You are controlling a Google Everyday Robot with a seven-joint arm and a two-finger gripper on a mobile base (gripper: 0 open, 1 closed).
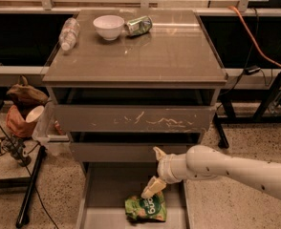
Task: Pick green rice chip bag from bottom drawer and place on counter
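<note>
tool (154, 171): low in front of the cabinet, over the pulled-out bottom drawer (107, 190) — fingers spread wide, nothing between them.
green rice chip bag (146, 208): directly below the tool, lying on the drawer floor; lower fingertip at its upper edge, contact not determinable.
tabletop (145, 61): well above the tool — carries a white bowl (108, 26), a crushed green can (139, 26) and a plastic bottle (69, 33) towards its far edge.
</note>
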